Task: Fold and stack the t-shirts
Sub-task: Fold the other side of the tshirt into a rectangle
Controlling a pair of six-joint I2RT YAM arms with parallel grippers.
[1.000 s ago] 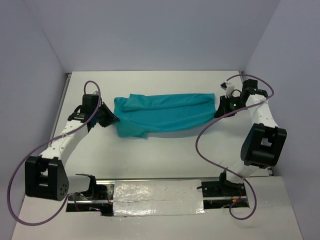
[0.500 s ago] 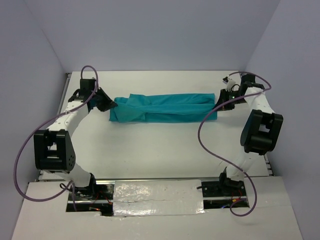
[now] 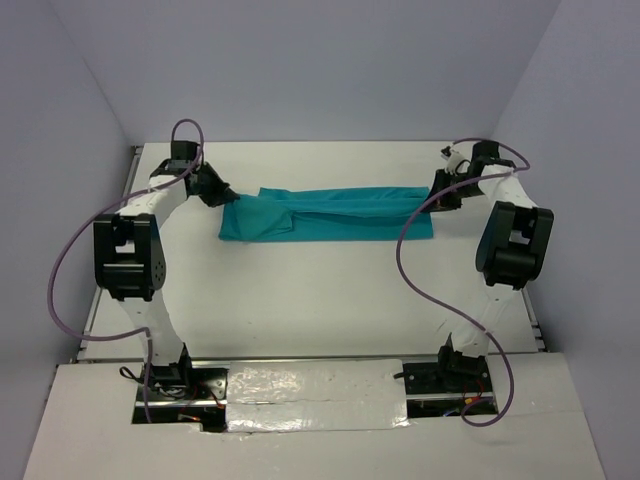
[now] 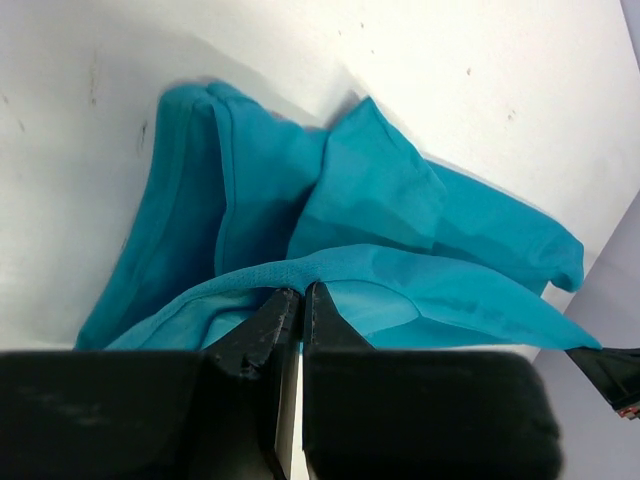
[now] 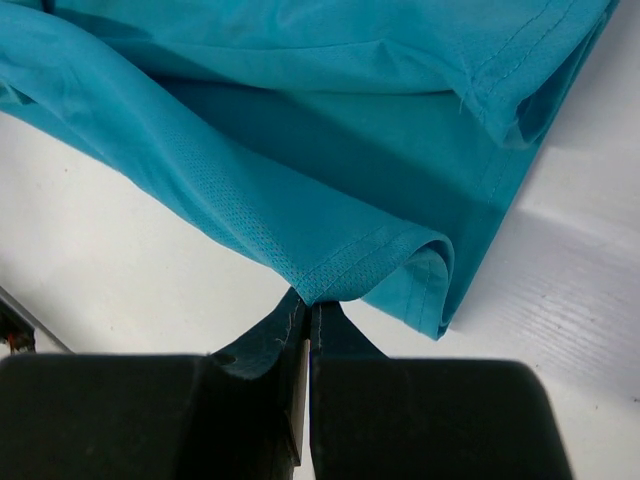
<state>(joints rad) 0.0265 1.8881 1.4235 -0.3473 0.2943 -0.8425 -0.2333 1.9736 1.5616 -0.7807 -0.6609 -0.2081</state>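
White desk (image 3: pixel 300 290) carries the teal t-shirt (image 3: pixel 330 210) on its far half, drawn into a long, narrow band running from 9 o'clock to 3 o'clock. At the band's 9 o'clock end the left pincer (image 3: pixel 222 192) is closed tight on a fold of the cloth's edge. At the 3 o'clock end the right pincer (image 3: pixel 437 200) is likewise pinched together on a stitched hem.

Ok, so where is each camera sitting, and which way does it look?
Top external: above and behind the bases, looking down on the table; both arms show, left gripper and right gripper pinching the teal t-shirt at its ends.
Left wrist: on the left wrist, looking past its shut fingers at bunched cloth.
Right wrist: on the right wrist, past its fingers at a hem.
All three share the shirt.
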